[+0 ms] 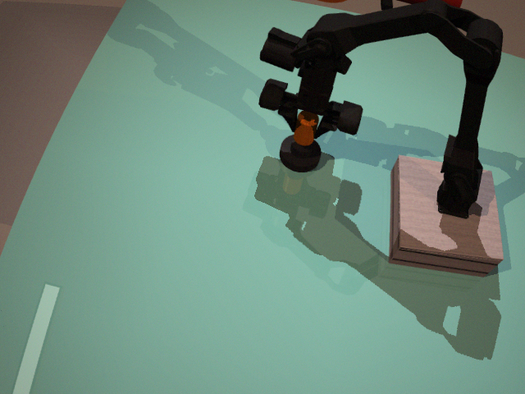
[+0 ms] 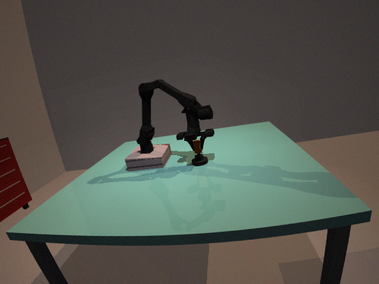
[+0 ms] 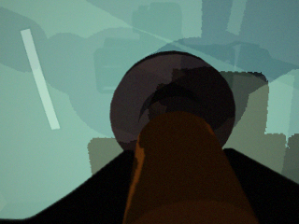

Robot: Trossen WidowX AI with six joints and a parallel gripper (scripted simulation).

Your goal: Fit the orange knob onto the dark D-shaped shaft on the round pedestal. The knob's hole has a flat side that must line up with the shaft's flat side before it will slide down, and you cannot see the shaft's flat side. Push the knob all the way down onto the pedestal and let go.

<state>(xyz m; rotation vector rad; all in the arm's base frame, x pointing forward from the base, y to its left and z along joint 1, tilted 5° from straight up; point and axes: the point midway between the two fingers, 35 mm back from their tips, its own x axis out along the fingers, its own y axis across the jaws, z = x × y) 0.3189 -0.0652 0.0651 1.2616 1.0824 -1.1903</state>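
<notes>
My gripper [image 1: 305,129] [image 2: 197,148] is shut on the orange knob [image 1: 303,135] [image 2: 196,147] [image 3: 187,173], one finger on each side of it. The knob is roughly upright, slightly tilted in the exterior view. The round dark pedestal [image 1: 292,162] [image 2: 199,162] [image 3: 126,109] stands on the table directly below. The knob's lower end is over the pedestal's raised middle, above its wide base. The dark shaft is hidden by the knob, so its flat side and how far the knob sits over it cannot be seen.
The arm's base stands on a pale wooden block [image 1: 423,203] [image 2: 146,162], beside the pedestal. A pale strip [image 1: 37,335] [image 3: 40,79] lies on the green table [image 1: 148,254] [image 2: 122,207]. A red cabinet [image 2: 12,180] stands beyond the table's edge.
</notes>
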